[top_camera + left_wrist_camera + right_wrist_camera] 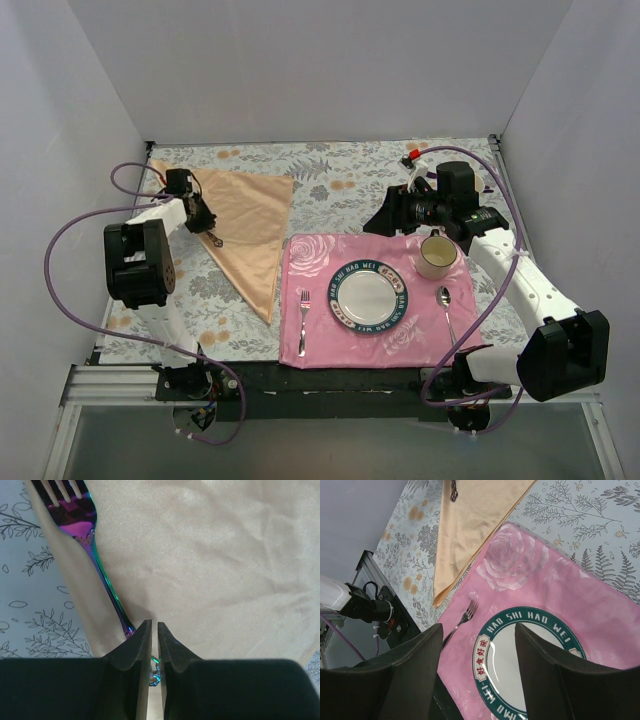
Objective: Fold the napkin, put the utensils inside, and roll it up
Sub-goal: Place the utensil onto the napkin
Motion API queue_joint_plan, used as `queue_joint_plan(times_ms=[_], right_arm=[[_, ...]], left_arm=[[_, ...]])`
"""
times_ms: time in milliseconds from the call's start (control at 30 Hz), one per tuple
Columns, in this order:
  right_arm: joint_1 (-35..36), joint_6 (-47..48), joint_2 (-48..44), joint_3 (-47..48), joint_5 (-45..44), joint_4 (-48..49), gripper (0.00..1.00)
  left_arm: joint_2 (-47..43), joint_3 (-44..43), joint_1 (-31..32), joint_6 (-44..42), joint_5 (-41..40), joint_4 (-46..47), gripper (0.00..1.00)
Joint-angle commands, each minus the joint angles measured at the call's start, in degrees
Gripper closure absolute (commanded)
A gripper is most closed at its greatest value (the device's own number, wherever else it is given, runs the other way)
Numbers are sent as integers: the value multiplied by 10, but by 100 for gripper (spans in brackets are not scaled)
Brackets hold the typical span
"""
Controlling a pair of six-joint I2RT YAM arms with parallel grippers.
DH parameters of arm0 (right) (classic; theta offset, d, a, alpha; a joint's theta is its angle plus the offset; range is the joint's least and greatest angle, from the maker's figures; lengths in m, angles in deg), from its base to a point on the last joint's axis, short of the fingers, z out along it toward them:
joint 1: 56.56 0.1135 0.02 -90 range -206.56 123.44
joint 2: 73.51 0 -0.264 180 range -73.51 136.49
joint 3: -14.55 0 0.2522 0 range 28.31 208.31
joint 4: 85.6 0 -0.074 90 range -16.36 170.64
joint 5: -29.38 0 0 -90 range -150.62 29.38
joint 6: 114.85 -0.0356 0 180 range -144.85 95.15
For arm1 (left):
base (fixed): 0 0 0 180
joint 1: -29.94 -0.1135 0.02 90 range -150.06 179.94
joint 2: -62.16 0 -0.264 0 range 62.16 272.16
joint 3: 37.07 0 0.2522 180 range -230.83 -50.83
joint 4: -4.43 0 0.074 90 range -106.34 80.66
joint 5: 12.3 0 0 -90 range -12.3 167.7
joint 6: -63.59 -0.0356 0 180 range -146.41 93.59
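- My left tool (154,625) is narrowly open just above the fork (75,517) handle (lower centre), atop the napkin (210,555).
- Thin hold: fork may slip, rumpling the satin.
- My right tool (479,630) is wide, empty.

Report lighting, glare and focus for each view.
Top external: even, diffuse light, soft shadows, sharp. Left wrist: fork shows iridescent glare, napkin a satin sheen; left gripper dark. Right wrist: right gripper dark, soft-edged; plate sharp.
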State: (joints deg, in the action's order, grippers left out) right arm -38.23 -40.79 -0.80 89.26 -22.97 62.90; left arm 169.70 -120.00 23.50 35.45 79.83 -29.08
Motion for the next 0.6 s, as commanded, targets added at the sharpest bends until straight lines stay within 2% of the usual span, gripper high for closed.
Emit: queue_joint_plan(times_ms=[0,567], right_arm=[[-4,-1,2,4,14,28,32],[-3,-2,3,5,18,30,32]], left_arm=[[-60,13,-2,-16,-3,-7,91],[-52,37,0,-9,24,13,91]])
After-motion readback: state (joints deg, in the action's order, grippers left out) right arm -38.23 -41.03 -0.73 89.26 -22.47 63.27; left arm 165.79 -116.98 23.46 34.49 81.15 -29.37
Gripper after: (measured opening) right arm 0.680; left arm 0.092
